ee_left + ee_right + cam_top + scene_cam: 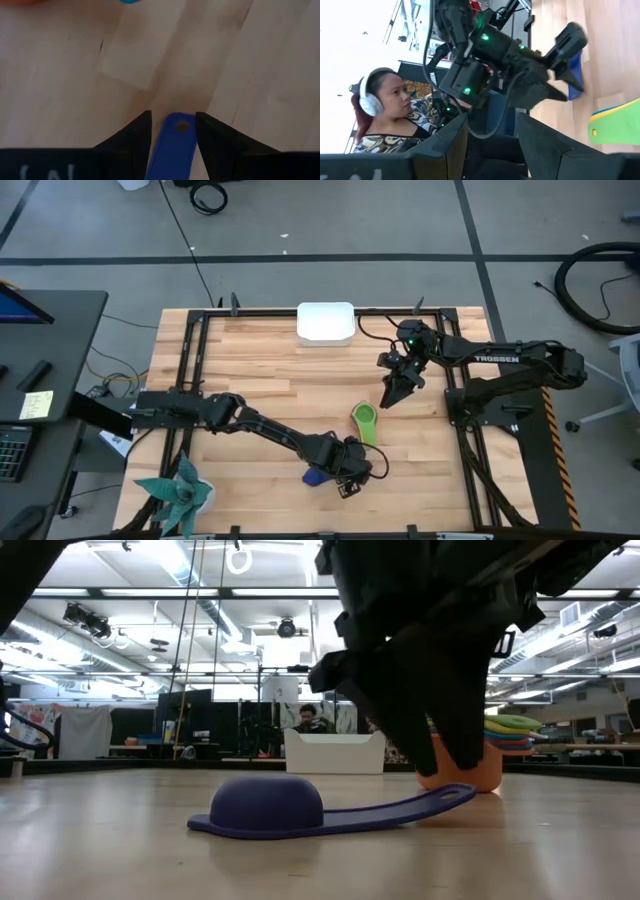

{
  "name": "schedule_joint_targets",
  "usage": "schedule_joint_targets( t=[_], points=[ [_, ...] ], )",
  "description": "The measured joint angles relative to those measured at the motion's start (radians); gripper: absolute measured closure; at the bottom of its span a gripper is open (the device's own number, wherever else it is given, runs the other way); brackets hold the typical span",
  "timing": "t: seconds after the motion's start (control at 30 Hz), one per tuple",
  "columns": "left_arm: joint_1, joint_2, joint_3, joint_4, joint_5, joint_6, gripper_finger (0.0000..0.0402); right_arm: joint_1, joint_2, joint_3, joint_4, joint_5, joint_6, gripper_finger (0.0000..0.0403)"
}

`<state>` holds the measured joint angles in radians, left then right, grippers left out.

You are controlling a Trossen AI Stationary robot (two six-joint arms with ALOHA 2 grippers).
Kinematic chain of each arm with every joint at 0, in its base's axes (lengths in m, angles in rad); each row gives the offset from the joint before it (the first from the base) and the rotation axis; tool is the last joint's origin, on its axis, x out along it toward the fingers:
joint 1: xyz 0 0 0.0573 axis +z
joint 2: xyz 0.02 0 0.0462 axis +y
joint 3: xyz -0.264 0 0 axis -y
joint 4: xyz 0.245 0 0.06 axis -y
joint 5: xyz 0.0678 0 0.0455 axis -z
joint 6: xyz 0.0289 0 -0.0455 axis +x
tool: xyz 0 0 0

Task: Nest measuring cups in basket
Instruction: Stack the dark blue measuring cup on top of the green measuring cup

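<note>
A dark blue measuring cup (314,476) (265,805) lies upside down near the table's near edge. My left gripper (350,472) (172,130) is part open at its handle. A stack of nested cups (365,420) stands just beyond it, green on top. The low view shows the stack's orange bottom cup (462,768) and its fanned coloured handles (510,728). The white basket (325,322) (335,752) sits at the far edge, with nothing showing inside. My right gripper (395,390) (490,145) hangs open above the table, right of the stack, touching nothing. My left gripper holds its two fingers parted at the free end of the dark blue cup's flat handle, beside the hang hole. The fingers come from above, slanting down, and lie along the handle. The handle end (445,798) is raised slightly; the cup's rim rests on the table.
A teal plant ornament (180,492) stands at the near left corner. Black frame rails (190,360) run along the table's sides. A person with headphones (375,110) sits beyond the table. Bare wood lies between the stack and the basket.
</note>
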<state>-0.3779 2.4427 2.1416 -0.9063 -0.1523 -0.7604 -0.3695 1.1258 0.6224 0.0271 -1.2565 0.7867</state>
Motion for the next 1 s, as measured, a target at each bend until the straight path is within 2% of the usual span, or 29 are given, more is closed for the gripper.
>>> schedule_joint_targets(
  t=[0.23, 0.6, 0.7, 0.83, 1.0],
  points=[
    [0.007, 0.000, 0.001, -0.031, 0.001, -0.003, 0.0260, -0.001, 0.000, 0.000, 0.003, -0.001, 0.007, 0.0226],
    [0.006, 0.000, 0.001, -0.028, 0.179, -0.028, 0.0271, -0.001, 0.000, 0.000, 0.002, 0.005, 0.007, 0.0226],
    [0.009, 0.000, 0.001, -0.031, 0.207, -0.049, 0.0300, -0.001, 0.000, 0.000, 0.003, 0.006, 0.007, 0.0226],
    [0.013, 0.000, 0.001, -0.030, 0.280, -0.101, 0.0380, -0.001, 0.000, 0.000, 0.003, 0.006, 0.006, 0.0226],
    [0.013, 0.000, 0.001, -0.030, 0.307, -0.121, 0.0392, -0.001, 0.000, 0.000, 0.005, 0.006, 0.004, 0.0226]
  ],
)
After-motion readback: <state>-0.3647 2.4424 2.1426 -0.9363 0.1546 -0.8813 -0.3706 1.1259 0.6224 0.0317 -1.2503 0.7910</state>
